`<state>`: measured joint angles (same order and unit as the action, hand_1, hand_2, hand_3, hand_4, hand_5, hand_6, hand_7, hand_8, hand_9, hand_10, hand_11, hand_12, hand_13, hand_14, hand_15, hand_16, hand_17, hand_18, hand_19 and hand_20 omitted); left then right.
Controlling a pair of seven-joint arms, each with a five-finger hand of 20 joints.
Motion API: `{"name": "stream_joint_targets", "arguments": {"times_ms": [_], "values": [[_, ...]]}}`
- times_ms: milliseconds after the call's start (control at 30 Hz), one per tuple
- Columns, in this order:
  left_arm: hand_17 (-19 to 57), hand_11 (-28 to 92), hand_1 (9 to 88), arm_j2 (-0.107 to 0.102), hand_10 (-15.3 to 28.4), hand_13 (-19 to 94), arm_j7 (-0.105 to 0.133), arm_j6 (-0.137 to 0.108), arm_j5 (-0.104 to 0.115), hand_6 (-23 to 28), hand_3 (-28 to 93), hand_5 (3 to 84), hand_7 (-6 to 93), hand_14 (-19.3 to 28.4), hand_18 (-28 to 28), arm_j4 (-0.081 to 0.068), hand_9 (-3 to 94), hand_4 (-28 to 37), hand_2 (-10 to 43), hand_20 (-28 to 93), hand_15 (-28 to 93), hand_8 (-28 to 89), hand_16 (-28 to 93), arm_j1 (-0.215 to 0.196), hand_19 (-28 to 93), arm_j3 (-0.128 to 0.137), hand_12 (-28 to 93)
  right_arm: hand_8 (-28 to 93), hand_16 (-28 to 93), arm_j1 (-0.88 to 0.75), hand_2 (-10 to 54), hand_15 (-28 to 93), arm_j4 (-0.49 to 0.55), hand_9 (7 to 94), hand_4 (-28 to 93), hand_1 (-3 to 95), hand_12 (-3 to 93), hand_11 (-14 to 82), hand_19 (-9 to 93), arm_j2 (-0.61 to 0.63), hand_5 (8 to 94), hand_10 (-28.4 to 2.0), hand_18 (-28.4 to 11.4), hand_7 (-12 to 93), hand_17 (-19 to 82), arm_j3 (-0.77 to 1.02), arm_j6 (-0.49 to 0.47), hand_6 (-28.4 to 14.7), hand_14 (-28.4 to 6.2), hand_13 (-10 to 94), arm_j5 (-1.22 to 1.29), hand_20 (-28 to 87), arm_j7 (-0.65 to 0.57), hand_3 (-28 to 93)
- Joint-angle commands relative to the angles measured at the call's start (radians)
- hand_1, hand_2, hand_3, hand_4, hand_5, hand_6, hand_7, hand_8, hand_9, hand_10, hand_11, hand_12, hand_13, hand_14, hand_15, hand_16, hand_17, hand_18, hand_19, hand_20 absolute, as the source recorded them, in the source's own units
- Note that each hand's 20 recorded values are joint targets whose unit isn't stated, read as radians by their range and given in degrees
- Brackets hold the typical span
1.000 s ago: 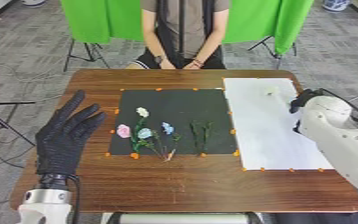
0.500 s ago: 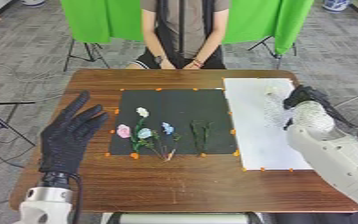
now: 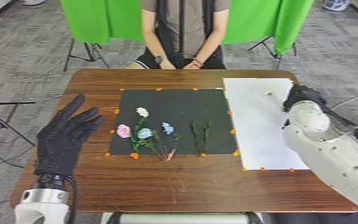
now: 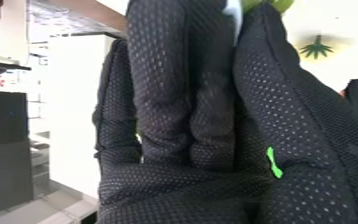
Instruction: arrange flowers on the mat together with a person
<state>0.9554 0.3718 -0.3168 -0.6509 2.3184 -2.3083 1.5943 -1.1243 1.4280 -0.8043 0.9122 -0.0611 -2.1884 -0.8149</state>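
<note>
A robotics lab, marked by a bright green cloth backdrop point(image 3: 269, 20) at 12 o'clock and a thin black metal stand point(image 3: 7, 103) at 9.

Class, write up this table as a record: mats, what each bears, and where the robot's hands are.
Dark mat: white flower, pink flower, two blue flowers, bare green stems
White mat: right of the dark one; pale flower near its far end
Left hand: open, left of the dark mat
Right hand: by the white mat's far right

Green cloth point(image 3: 94, 20) hangs beyond the table point(image 3: 184, 185), above tripod legs point(image 3: 88, 51).
</note>
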Motion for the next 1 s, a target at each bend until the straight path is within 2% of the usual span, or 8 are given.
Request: {"name": "stream_joint_targets", "arguments": {"times_ms": [33,133,333,533,633,767,867,1000], "values": [[-6.1,25,21.1,-0.003,21.7,28,-0.004,-0.002,-0.017,8.4,76,35.1,10.3,28.4,27.2,-0.001,36.9,-28.3,7.0,-9,51,-9,-11,-0.034,67,0.006,11,-1,25,-0.091,-9.5,44,0.104,93.7,-28,57.3,27.0,18.3,80,-0.043,88.4,-6.0,-16.6,14,27,0.073,0.079,4.6,-2.8,84,-0.102,6,0.013,66],[-6.1,25,21.1,0.003,21.7,28,-0.017,-0.001,-0.027,8.3,76,35.1,10.5,28.4,27.0,0.001,37.0,-28.3,7.1,-9,51,-9,-11,-0.040,66,0.017,11,-1,25,-0.095,-9.5,44,0.179,93.7,-28,57.0,26.9,19.0,80,-0.069,88.7,-6.2,-16.5,14,28,0.094,0.087,3.9,-2.9,84,-0.153,6,0.054,68],[-6.1,25,21.1,0.006,21.8,28,-0.021,-0.008,-0.031,8.3,76,35.0,10.5,28.4,27.3,0.002,36.9,-28.3,7.0,-9,51,-9,-11,-0.049,67,0.025,11,0,26,-0.068,-9.5,45,0.274,93.7,-28,56.5,26.9,19.4,81,-0.163,88.5,-6.3,-16.5,14,28,0.072,0.066,3.6,-3.0,84,-0.136,5,0.197,69],[-5.9,25,21.1,0.005,21.8,28,-0.018,-0.002,-0.027,8.3,76,34.9,10.4,28.4,27.4,-0.001,36.8,-28.3,6.9,-9,51,-9,-11,-0.038,68,0.020,11,0,26,-0.058,-9.5,46,0.270,93.7,-28,55.6,27.3,18.9,81,-0.259,88.3,-6.4,-16.4,14,26,0.017,-0.020,3.4,-3.4,83,-0.131,5,0.300,70],[-5.8,25,21.2,0.008,21.8,28,-0.026,-0.001,-0.027,8.3,76,34.9,10.4,28.4,27.4,-0.001,36.8,-28.3,6.9,-9,51,-9,-11,-0.036,68,0.020,11,0,25,-0.074,-9.5,47,0.268,93.7,-28,55.0,27.7,18.1,81,-0.284,88.0,-6.2,-16.3,14,26,-0.003,-0.041,3.3,-3.5,82,-0.147,4,0.325,71],[-5.8,25,21.2,0.004,21.8,28,-0.021,0.000,-0.019,8.4,76,34.9,10.5,28.4,27.2,-0.002,36.8,-28.3,7.0,-9,51,-9,-11,-0.035,68,0.017,11,-1,23,-0.093,-9.5,49,0.269,93.5,-28,53.7,31.5,12.8,79,-0.303,84.9,-6.0,-16.0,15,23,-0.005,-0.107,4.3,-4.0,78,-0.138,4,0.332,71],[-5.8,25,21.3,0.005,21.9,28,-0.019,0.006,-0.018,8.4,76,35.0,10.5,28.4,26.9,-0.005,36.8,-28.3,7.0,-9,51,-9,-11,-0.032,68,0.013,11,-2,22,-0.114,-9.5,48,0.277,89.6,-28,52.1,31.2,9.4,72,-0.307,82.0,-7.3,-16.2,15,19,0.005,-0.148,4.2,-5.4,73,-0.139,4,0.337,71],[-5.9,25,21.4,0.012,21.9,28,-0.035,0.008,-0.021,8.4,77,35.0,10.5,28.4,26.8,-0.004,36.9,-28.3,7.1,-9,51,-9,-11,-0.033,67,0.017,11,-3,19,-0.123,-9.5,47,0.279,82.7,-28,50.4,25.6,13.9,66,-0.310,79.0,-8.4,-16.6,15,16,0.006,-0.182,4.2,-6.9,69,-0.149,9,0.338,71]]}}
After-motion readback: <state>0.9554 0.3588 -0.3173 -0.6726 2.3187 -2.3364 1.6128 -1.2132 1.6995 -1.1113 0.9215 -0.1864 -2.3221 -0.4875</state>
